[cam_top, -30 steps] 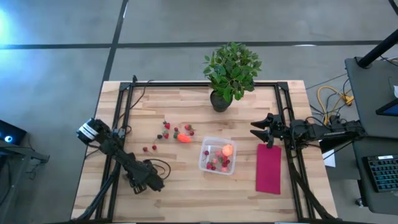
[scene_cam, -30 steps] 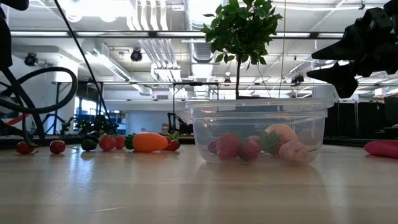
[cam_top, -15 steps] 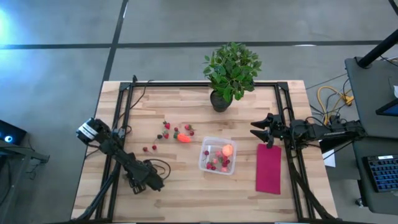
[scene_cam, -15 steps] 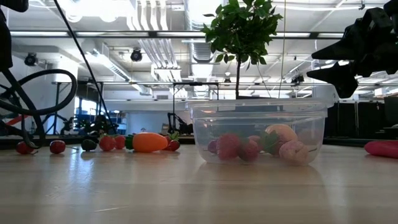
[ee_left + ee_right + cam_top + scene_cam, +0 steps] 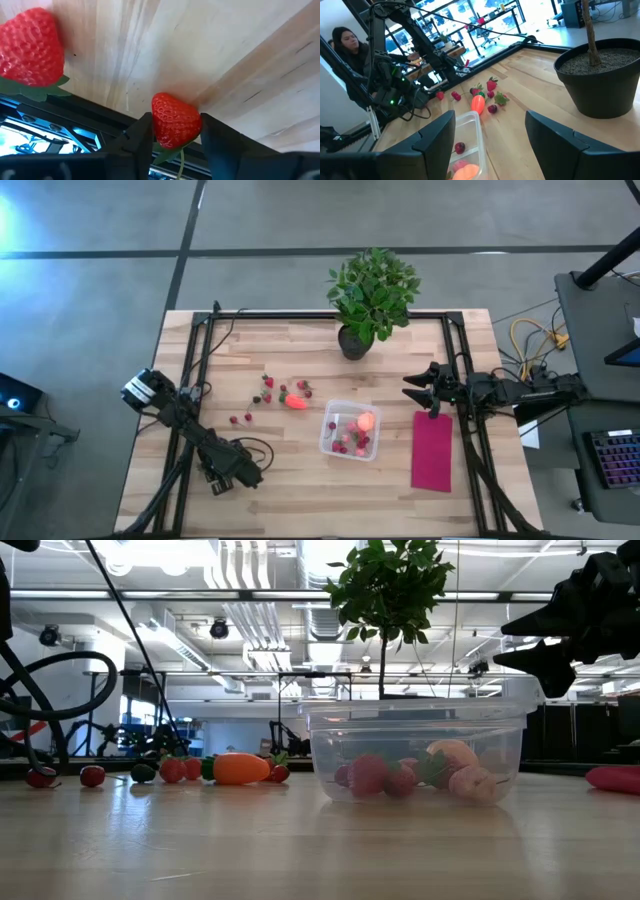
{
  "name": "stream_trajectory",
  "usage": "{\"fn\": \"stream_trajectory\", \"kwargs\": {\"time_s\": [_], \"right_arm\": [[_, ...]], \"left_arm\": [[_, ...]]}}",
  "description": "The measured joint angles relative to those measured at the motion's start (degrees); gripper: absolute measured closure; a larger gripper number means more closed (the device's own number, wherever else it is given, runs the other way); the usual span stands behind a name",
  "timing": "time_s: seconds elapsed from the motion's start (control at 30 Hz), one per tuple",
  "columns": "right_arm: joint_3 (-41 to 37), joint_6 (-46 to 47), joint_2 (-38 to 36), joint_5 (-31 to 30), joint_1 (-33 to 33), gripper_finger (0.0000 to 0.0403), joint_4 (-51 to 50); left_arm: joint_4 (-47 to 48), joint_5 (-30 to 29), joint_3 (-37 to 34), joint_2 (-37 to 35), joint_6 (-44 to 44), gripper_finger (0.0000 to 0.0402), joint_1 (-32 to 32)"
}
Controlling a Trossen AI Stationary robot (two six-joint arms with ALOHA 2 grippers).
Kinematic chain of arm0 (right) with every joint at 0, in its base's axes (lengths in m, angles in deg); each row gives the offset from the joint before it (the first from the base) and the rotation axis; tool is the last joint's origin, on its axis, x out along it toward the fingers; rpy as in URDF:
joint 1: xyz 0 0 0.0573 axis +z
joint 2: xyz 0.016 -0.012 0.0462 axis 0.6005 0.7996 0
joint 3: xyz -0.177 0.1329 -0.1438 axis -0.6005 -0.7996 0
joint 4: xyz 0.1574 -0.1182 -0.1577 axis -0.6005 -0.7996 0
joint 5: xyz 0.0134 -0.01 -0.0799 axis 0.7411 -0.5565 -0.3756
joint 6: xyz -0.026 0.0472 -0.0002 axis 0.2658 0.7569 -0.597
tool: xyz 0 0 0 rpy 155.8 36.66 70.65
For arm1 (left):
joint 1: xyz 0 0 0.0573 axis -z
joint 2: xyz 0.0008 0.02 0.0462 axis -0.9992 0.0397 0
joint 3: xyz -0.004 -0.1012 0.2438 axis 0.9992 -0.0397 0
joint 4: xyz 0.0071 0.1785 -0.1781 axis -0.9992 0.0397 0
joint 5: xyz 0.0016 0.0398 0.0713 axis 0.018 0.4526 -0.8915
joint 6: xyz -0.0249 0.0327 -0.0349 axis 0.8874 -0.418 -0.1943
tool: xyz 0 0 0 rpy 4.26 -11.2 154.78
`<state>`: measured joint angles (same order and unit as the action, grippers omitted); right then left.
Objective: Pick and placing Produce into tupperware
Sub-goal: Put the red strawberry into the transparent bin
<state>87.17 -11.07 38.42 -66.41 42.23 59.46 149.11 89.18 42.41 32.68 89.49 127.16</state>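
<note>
The clear tupperware (image 5: 349, 430) (image 5: 418, 750) stands on the table with a round orange-pink fruit (image 5: 366, 421) and a few red pieces inside. More small red pieces (image 5: 268, 389) and an orange-red piece with a green top (image 5: 295, 402) (image 5: 478, 103) lie on the wood to its left. My left gripper (image 5: 228, 476) (image 5: 172, 134) is low over the table's near-left part, shut on a small red strawberry. A second strawberry (image 5: 31, 47) lies on the wood close by. My right gripper (image 5: 413, 391) (image 5: 502, 145) hangs open above the table, right of the tupperware. My left gripper has the small red strawberry (image 5: 175, 119) pinched between its two fingers (image 5: 141, 134), one on each side of the red body. The green leaves show at the fingers' end. I cannot tell whether the strawberry rests on the wood or is lifted off it.
A potted plant (image 5: 370, 298) (image 5: 600, 80) stands at the far edge. A flat magenta cloth (image 5: 432, 450) lies right of the tupperware. Black frame rails (image 5: 190, 380) run along the table's sides. A person (image 5: 347, 47) is beyond the table's left side.
My left gripper has barely moved. Everything else has stayed where it was.
</note>
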Motion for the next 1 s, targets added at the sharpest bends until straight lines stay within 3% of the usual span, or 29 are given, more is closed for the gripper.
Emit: {"fn": "stream_trajectory", "kwargs": {"time_s": [0.23,0.37,0.43,0.53,0.6,0.67,0.73,0.83,1.0], "right_arm": [[0.00,0.00,0.00,-0.02,0.00,0.0170,-0.01],[0.00,0.00,0.00,-0.02,0.01,0.0170,0.00],[0.00,0.00,0.00,0.00,0.00,0.0170,0.01],[0.00,0.00,0.00,-0.02,0.01,0.0170,0.02],[0.00,0.00,0.00,-0.02,0.00,0.0170,-0.01],[0.00,0.00,-0.01,-0.01,0.01,0.0170,0.00],[0.00,0.00,0.00,-0.02,0.00,0.0170,-0.01],[0.00,0.00,-0.05,0.01,0.00,0.0170,-0.01],[0.00,0.00,-0.02,0.01,0.01,0.0170,-0.01]], "left_arm": [[-0.07,-1.80,0.29,-0.92,0.01,0.0277,0.07],[-0.18,-9.25,3.55,-2.91,-0.86,0.0275,-0.29],[-0.49,-17.07,6.19,-4.33,-3.11,0.0274,-0.83],[-2.33,-36.10,10.57,-7.09,-10.71,0.0274,-1.76],[-8.21,-51.68,12.30,-9.36,-16.15,0.0274,-2.75],[-20.52,-61.68,12.26,-11.71,-25.28,0.0274,-5.13],[-38.16,-60.44,10.75,-13.15,-38.52,0.0274,-8.82],[-57.75,-48.12,8.59,-12.61,-51.84,0.0274,-15.44],[-61.34,-41.41,8.30,-9.01,-52.02,0.0274,-24.08]]}}
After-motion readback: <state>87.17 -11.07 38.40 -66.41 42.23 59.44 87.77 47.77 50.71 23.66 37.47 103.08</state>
